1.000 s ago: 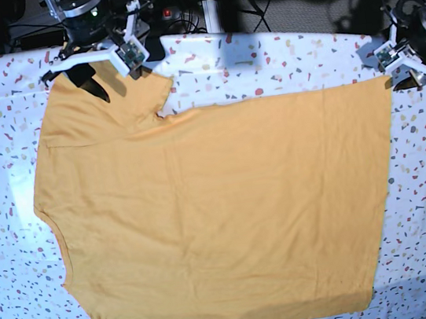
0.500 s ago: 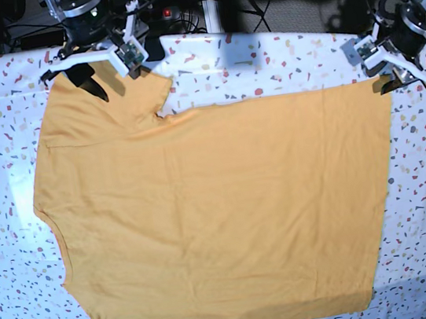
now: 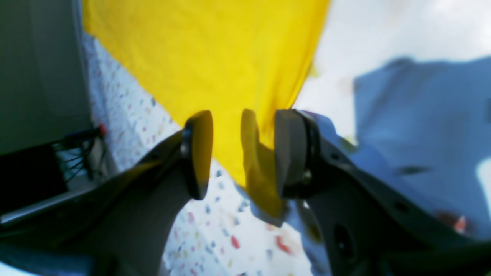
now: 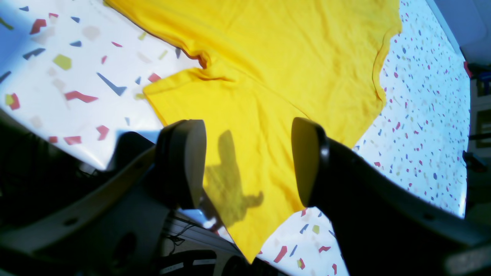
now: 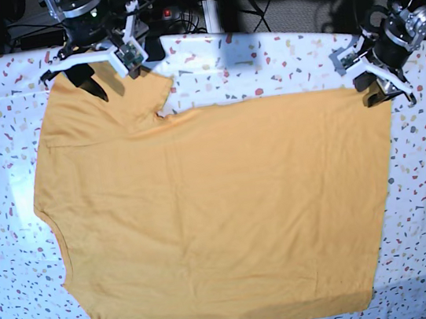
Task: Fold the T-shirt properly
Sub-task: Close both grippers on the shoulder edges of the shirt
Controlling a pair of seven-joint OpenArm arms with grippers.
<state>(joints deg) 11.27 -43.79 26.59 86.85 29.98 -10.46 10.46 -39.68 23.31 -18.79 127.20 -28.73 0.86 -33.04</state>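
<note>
Shirt [image 5: 222, 222] is lying flat across the tablecloth [image 5: 263, 61], its long axis running sideways in the base view, and I am seeing no containers anywhere. My left gripper [image 5: 377, 81] is sitting at the hem corner, jaws apart with a lifted tip of fabric between them, not yet pinched. My right gripper [image 5: 96, 61] is hanging jaws apart over the sleeve [image 4: 238, 126], so each arm is nearest its own far-edge corner.

White speckled terrazzo tablecloth [image 5: 279, 63] covering the surface, dark cables [image 5: 183, 5] lying behind, bright light glaring across the cloth.
</note>
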